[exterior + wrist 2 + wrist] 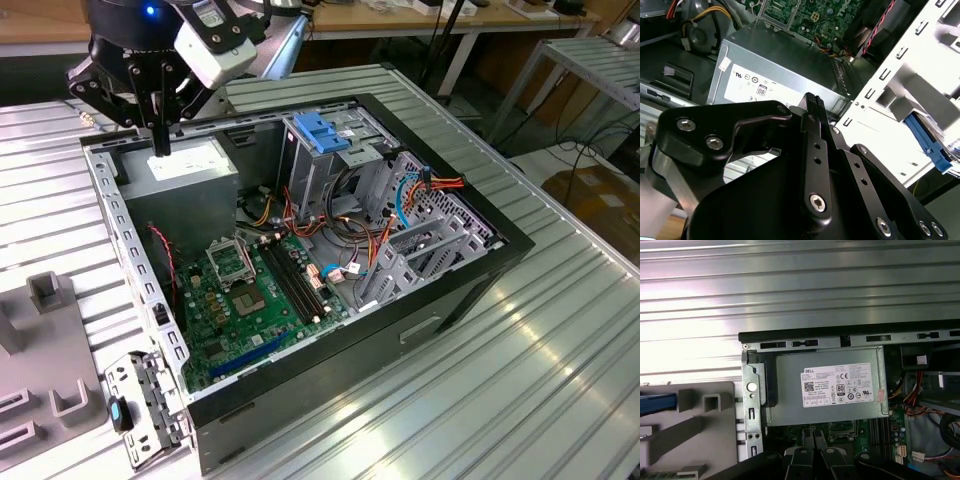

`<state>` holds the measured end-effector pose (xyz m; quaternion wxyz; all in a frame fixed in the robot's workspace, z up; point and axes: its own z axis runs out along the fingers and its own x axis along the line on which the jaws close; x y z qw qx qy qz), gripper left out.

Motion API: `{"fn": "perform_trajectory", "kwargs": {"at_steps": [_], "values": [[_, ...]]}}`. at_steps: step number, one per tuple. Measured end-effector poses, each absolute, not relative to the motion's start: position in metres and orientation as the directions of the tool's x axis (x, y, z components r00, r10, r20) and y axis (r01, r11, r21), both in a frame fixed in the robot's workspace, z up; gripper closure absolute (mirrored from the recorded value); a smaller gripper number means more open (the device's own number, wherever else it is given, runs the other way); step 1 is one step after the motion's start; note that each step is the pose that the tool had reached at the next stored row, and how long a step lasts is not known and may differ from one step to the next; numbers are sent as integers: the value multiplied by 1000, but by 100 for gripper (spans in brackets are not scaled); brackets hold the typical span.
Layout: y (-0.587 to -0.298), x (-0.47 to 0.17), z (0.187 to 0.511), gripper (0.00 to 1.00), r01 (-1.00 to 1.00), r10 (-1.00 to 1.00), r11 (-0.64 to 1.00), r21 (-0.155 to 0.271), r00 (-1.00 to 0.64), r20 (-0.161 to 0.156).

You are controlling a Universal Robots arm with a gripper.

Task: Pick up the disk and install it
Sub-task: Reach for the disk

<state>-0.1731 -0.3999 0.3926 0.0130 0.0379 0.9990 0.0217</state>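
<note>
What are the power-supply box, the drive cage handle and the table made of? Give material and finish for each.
Power-supply box: probably sheet steel, with a dull grey finish, folded edges and flat panels.
Drive cage handle: likely moulded plastic, in a uniform matte blue with rounded shaping.
Table: apparently extruded aluminium, ribbed and satin silver, with broad soft light reflections along the ribs.

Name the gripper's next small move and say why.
Probably carry the black gripper sideways, off the open black computer case and toward the grey plastic fixture. It hangs shut and empty above the grey metal power-supply box, not the disk. In the first wrist view, a blue strip, perhaps the disk's rail, lies at that fixture's edge.
</note>
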Motion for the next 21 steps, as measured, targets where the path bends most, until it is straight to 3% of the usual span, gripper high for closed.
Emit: {"fn": "perform_trajectory", "kwargs": {"at_steps": [21], "values": [[-400,-188,392,85,75,76,996,44,-997,-24]]}}
